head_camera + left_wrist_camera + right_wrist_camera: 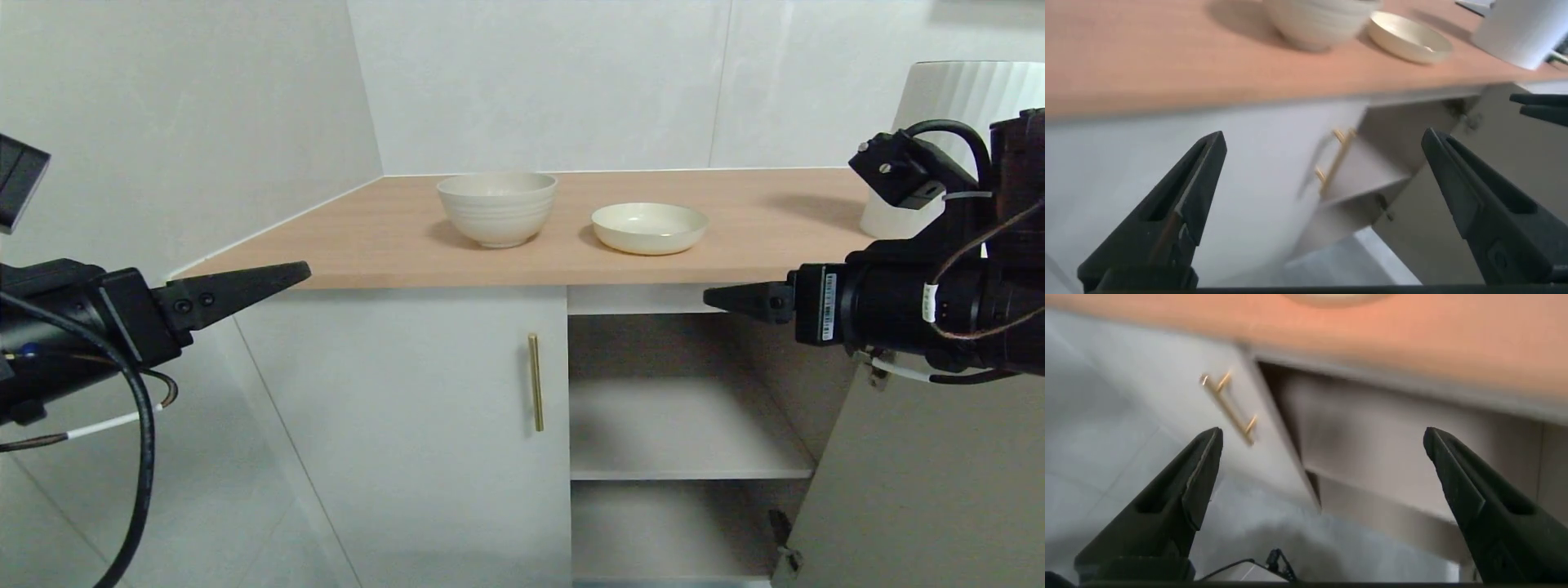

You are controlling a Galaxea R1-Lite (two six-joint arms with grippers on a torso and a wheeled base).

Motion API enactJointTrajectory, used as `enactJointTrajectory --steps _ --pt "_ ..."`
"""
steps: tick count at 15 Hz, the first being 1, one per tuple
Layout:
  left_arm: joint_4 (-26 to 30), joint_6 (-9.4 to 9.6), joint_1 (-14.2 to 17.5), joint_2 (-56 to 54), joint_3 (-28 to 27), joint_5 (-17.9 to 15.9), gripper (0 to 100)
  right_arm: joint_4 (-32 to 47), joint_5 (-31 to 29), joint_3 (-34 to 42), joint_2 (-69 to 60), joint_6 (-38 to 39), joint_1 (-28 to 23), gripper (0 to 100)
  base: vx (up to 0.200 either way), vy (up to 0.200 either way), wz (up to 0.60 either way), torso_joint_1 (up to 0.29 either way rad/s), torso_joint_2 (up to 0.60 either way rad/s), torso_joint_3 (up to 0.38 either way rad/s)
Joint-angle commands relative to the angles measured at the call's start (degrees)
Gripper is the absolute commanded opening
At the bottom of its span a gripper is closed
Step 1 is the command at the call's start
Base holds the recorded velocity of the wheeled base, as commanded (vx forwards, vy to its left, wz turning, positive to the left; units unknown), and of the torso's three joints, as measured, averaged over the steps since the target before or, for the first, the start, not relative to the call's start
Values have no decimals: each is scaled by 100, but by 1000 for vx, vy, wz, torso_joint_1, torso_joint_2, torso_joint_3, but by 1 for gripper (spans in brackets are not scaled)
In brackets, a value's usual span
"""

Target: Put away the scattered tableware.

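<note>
Wooden countertop (392, 237) bears a ribbed bowl (496, 208), a shallow dish (649, 227), perhaps a white canister (963, 114)

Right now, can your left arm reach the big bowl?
Probably yes. The left gripper is open in front of the countertop, and nothing stands between it and the bowl. It may need to rise a little first.

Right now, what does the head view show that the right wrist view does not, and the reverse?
Head view, not right wrist view: the ribbed cream bowl, the white fluted vessel and the left gripper. Right wrist view, not head view: the right gripper seen from behind, its jaws wide apart. Both: the light wooden countertop, the brass bar handle on the closed white door, and the open cupboard with its shelf.
</note>
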Motion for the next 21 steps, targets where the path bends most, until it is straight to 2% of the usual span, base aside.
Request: enactJointTrajectory --steps 1,10,14,21 --pt "-16 -4 1 17 4 2 100 -19 18 45 -43 13 8 100 0 0 0 0 0 0" --pt "-42 -13 -26 -45 22 -33 100 -309 167 370 -210 -216 34 100 0 0 0 0 0 0" --pt "-25 -21 -122 -9 31 -86 100 -327 176 361 -69 -207 17 100 0 0 0 61 -233 -237" --pt "-16 -30 -237 202 -31 -69 100 -687 176 370 318 -207 -159 100 0 0 0 178 -495 -294"
